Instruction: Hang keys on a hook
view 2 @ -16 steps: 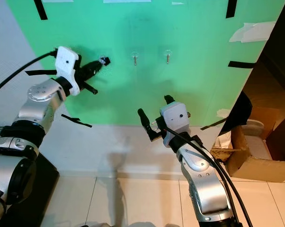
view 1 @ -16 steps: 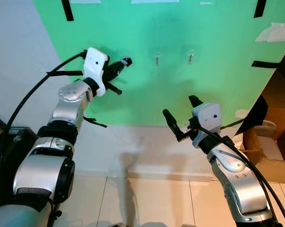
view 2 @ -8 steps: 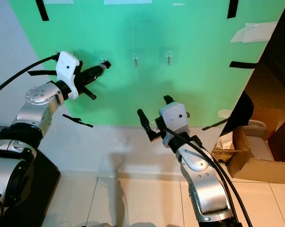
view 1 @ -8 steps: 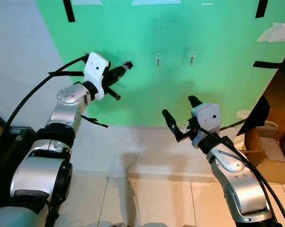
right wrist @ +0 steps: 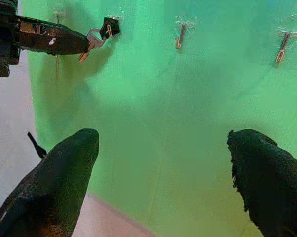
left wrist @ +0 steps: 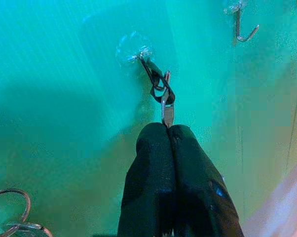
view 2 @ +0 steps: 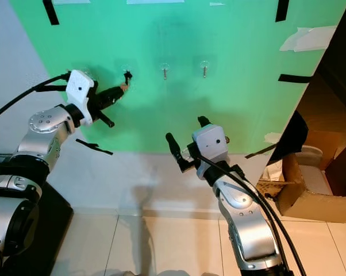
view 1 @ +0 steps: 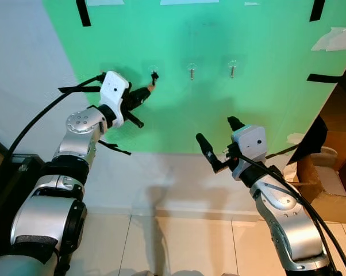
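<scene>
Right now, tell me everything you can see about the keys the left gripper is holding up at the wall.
The keys are a small bunch: a black loop or strap and a silver metal key blade below it. The loop is hooked over the second hook from the left, a clear stick-on one on the green wall. The bunch hangs slanting from that hook down to the left gripper, whose black fingers are shut on the blade's lower end. In the right wrist view the bunch looks stretched between hook and fingertips.
</scene>
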`<state>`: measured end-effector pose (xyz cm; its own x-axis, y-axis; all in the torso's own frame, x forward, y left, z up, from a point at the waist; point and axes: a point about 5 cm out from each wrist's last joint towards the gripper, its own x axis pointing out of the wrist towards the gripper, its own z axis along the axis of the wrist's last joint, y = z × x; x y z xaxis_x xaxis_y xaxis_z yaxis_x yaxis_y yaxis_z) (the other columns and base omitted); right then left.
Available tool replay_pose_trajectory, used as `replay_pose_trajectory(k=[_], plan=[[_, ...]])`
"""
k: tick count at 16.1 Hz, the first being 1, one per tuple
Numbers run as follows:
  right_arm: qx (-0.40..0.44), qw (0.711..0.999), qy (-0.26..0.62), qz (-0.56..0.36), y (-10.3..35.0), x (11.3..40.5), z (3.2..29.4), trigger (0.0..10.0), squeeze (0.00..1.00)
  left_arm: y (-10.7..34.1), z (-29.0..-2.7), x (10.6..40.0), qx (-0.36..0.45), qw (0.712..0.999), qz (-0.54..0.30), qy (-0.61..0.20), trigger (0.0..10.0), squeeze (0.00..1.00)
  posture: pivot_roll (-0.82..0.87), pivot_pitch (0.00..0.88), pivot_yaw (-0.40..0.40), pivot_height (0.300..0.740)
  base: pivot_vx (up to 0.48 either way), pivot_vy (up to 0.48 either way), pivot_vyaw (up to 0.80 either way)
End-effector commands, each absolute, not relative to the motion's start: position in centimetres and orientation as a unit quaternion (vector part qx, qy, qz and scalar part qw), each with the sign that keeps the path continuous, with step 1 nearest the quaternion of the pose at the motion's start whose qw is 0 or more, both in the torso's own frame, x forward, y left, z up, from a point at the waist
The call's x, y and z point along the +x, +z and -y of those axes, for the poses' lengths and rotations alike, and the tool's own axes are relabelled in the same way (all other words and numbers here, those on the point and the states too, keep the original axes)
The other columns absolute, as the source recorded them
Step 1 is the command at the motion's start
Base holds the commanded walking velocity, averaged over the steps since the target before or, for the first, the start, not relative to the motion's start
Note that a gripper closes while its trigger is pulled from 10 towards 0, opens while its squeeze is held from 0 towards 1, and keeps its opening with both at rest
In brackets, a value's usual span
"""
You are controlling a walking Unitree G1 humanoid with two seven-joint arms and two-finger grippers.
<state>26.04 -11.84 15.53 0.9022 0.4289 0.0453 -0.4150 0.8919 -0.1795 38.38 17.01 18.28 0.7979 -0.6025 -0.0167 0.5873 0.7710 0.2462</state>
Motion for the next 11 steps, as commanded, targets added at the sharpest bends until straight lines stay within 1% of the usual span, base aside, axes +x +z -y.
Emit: replay_pose_trajectory(k=[1, 3, 6, 7, 8, 9, 11], plan=[[-0.088, 0.971, 0.219, 0.048, 15.8, 26.4, 11.6, 10.0, 0.0, 18.7, -17.1, 38.4, 0.13, 0.937, 0.036, -0.322, 10.0, 0.0, -0.1, 0.0, 0.139, 0.74, 0.0, 0.0, 0.0], [-0.088, 0.971, 0.219, 0.048, 15.8, 26.4, 11.6, 10.0, 0.0, 18.8, -17.0, 38.4, 0.116, 0.938, 0.039, -0.323, 10.0, 0.0, -0.1, 0.0, 0.141, 0.74, 0.0, 0.0, 0.0], [-0.088, 0.971, 0.218, 0.048, 15.8, 26.4, 11.6, 10.0, 0.0, 19.8, -16.5, 38.4, 0.064, 0.932, 0.055, -0.352, 10.0, 0.0, -0.1, 0.0, 0.141, 0.74, 0.0, 0.0, 0.0], [-0.088, 0.971, 0.217, 0.048, 15.8, 26.4, 11.6, 10.0, 0.0, 20.0, -16.4, 38.4, 0.051, 0.929, 0.054, -0.363, 10.0, 0.0, -0.1, 0.0, 0.144, 0.74, 0.0, 0.0, 0.0], [-0.087, 0.971, 0.217, 0.048, 15.8, 26.4, 11.5, 10.0, 0.0, 20.0, -16.3, 38.1, 0.03, 0.915, 0.041, -0.401, 10.0, 0.0, -0.1, 0.0, 0.149, 0.74, 0.0, 0.0, 0.0], [-0.086, 0.971, 0.217, 0.048, 15.8, 26.4, 11.5, 10.0, 0.0, 20.0, -16.3, 37.9, 0.018, 0.906, 0.033, -0.421, 10.0, 0.0, -0.1, 0.0, 0.153, 0.74, 0.0, 0.0, 0.0], [-0.085, 0.971, 0.216, 0.048, 15.7, 26.4, 11.4, 10.0, 0.0, 20.2, -16.4, 38.0, 0.005, 0.907, 0.034, -0.419, 10.0, 0.0, -0.11, 0.0, 0.157, 0.74, 0.0, 0.0, 0.0]])
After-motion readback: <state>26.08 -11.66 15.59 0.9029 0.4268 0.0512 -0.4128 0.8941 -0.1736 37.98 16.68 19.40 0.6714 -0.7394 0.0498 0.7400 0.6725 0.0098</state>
